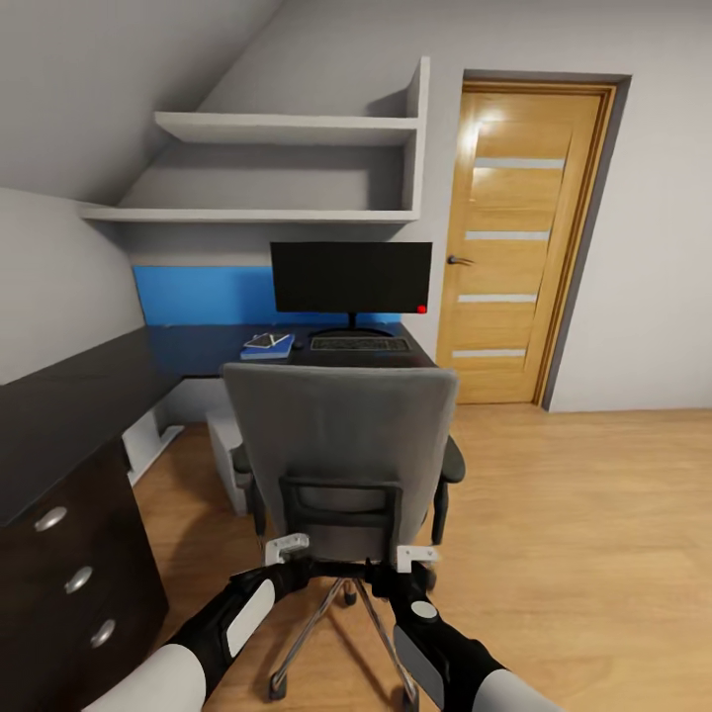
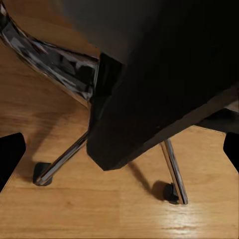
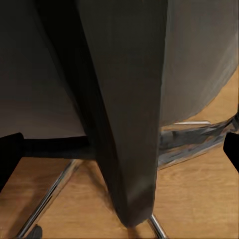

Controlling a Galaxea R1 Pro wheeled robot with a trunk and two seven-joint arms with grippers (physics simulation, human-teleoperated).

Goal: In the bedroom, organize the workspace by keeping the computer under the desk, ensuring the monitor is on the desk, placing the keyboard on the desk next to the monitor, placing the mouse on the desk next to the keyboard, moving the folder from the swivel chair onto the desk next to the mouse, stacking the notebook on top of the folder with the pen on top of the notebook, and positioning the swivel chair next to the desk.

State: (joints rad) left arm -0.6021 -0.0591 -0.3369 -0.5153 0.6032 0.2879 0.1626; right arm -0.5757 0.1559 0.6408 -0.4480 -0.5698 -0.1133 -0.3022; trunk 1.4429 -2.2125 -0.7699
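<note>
Both grippers at the back of the swivel chair, desk beyond.

The left gripper (image 1: 288,546) and right gripper (image 1: 416,557) sit low against the rear of the swivel chair (image 1: 341,435), one at each side of its black back frame; their fingers stand apart, though whether they touch the chair cannot be told. Beneath the chair its chrome legs (image 2: 59,162) spread over the wooden floor (image 1: 574,534). Beyond the chair stands the desk (image 1: 188,348), carrying the keyboard (image 1: 359,344) directly ahead, a stack with the notebook (image 1: 267,345) beside the keyboard, and the monitor (image 1: 351,278) behind.
</note>
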